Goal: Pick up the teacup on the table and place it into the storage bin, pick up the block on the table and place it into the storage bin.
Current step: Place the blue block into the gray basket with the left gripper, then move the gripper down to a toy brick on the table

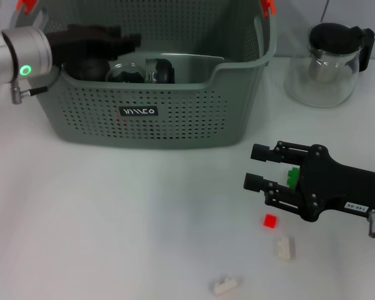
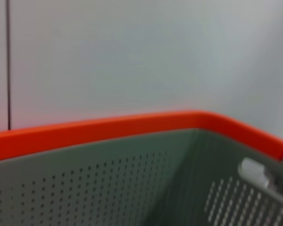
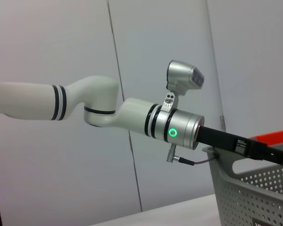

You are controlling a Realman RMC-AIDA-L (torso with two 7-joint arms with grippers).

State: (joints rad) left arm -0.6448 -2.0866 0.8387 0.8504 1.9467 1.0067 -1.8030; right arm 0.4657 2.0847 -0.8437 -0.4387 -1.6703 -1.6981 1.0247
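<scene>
my left gripper reaches over the left rim of the storage bin and stays up at rim level, well above the teacup, a clear glass cup lying low in the bin. i cannot tell whether my left fingers are parted or closed; the dark body hides them, and my left wrist view shows only the bin's orange rim and perforated wall. the risk on this side: my forearm could snag the rim and drag the whole bin.

on the table, well right of the bin's front corner, my right gripper hovers with its fingers spread and nothing between the tips. a green block shows just behind the fingers, partly hidden by the gripper body. a red block lies just below it, with a white block and another white piece nearer the front edge. these pieces are small and close together, so i judge a descent slightly off could nudge one away or pinch two at once. the glass teapot stands behind my right arm; a wide swing toward the bin could clip it.
</scene>
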